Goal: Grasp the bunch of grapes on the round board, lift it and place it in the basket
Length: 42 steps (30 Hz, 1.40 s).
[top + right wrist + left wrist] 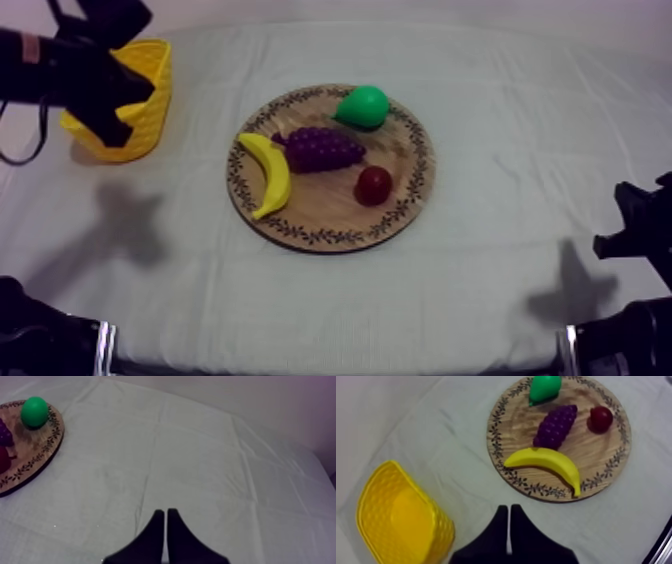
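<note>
Looks like a robotics lab bench; cloth-draped table flanked by two robot arms.

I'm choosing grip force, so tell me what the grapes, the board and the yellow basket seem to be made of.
The bunch of grapes: likely moulded plastic, purple, with a faint sheen on its bumpy surface.
The wooden board: wood or a wood print, matte, grain lines visible, dark leaf pattern round the rim.
The yellow basket: probably plastic, uniform colour, woven-look textured wall.

cloth-covered table | wooden board at centre | yellow basket far left
</note>
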### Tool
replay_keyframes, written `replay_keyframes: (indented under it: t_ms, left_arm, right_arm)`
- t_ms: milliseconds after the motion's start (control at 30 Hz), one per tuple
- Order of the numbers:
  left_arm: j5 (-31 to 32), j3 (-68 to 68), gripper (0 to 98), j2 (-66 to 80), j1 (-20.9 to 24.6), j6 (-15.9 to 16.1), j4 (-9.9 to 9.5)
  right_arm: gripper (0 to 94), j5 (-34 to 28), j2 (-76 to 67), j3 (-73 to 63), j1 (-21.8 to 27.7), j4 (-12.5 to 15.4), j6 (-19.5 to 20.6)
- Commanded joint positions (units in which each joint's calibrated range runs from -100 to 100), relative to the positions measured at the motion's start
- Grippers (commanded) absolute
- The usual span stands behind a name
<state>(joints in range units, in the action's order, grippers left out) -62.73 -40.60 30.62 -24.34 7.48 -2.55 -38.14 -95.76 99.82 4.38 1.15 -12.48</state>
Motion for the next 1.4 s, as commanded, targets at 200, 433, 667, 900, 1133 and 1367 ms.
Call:
replay_keyframes:
  t_ms: [200,433,667,900,1133,1367]
  left_arm:
    - [-8.48,15.89,0.0,-15.57,-2.46,5.98,-0.05]
    - [-12.68,23.36,0.0,-25.57,-4.57,9.50,0.17]
    - [-14.56,29.97,0.0,-33.35,-6.37,10.50,0.61]
    - [-17.12,37.45,0.0,-41.36,-7.78,10.09,0.77]
    - [-18.49,45.55,0.0,-49.42,-8.61,10.18,0.94]
    - [-18.44,49.40,7.8,-53.55,-9.03,9.59,0.93]
  right_arm:
    - [0.3,0.00,0.00,-0.04,-0.01,0.00,0.00]
    - [0.3,0.00,0.00,-0.04,-0.01,0.00,0.00]
    - [0.3,0.00,0.00,-0.04,-0.01,0.00,0.00]
    - [0.3,0.00,0.00,-0.04,-0.01,0.00,0.00]
    - [0.3,0.00,0.00,-0.04,-0.01,0.00,0.00]
    - [0.3,0.00,0.00,-0.04,-0.01,0.00,0.00]
